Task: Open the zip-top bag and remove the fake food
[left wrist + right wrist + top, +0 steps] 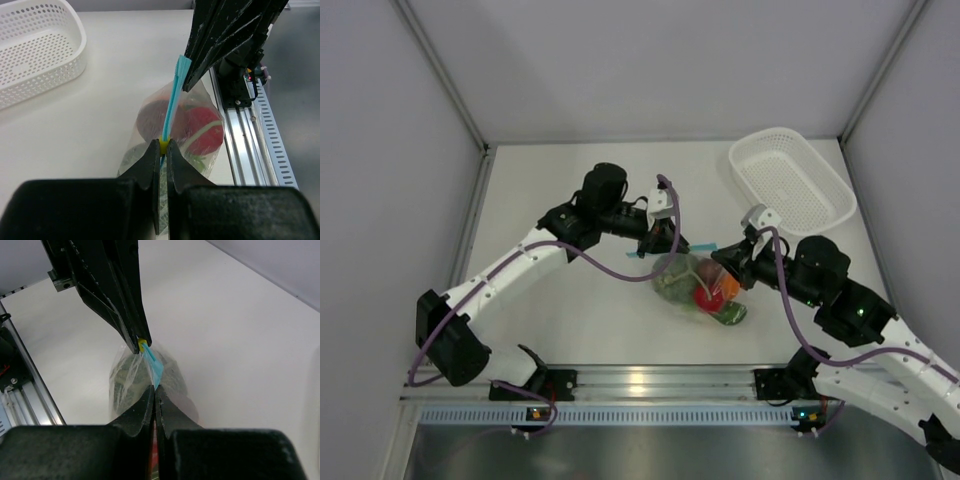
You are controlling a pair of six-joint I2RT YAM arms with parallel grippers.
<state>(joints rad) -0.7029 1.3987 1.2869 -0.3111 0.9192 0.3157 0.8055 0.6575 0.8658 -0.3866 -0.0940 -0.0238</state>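
The bag [692, 290] sits at the centre of the top view with its blue zip strip [172, 106] uppermost and straight, its long axis running left to right in that frame, and the food [204, 131] bulges in the clear plastic below the strip. The left gripper [163, 149] is clamped on the strip's middle at the yellow slider [163, 144] and the right gripper [154, 391] is pinched tight on the right end, so the bag hangs below the 2. The basket [790, 180] stands well apart at the upper right of the table [570, 315].
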